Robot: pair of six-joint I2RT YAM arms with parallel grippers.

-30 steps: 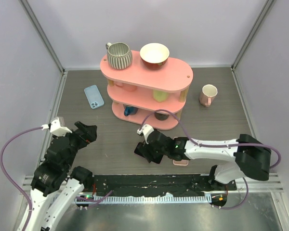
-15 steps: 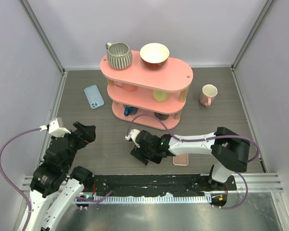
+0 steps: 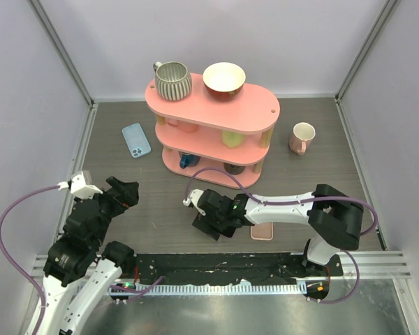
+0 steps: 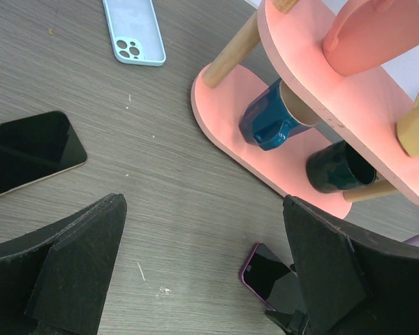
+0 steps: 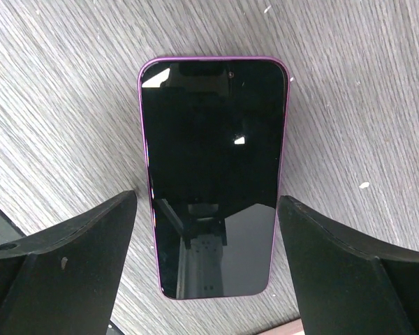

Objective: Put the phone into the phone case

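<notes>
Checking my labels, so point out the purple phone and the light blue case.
purple phone [image 5: 213,174], right wrist view, centre of its dark screen.
light blue case [image 4: 134,24], left wrist view, its plain middle.

Left arm [image 3: 77,241]: black joint housings, white shells on the lower links, white block [image 3: 87,187] at the wrist.
Right arm [image 3: 286,208]: long white link between bulky black joints; small green light [image 3: 232,205] near the wrist.
Cables: one purple cable [image 3: 7,216] on the left arm, another purple cable [image 3: 216,169] on the right arm.
Left gripper [image 4: 202,202]: two black wedge-shaped fingers [image 4: 77,272], matte, grainy surface.
Right gripper [image 5: 206,197]: two broad black tapered fingers [image 5: 356,272]; round hole in one.
Bases [image 3: 318,252]: black.
</notes>
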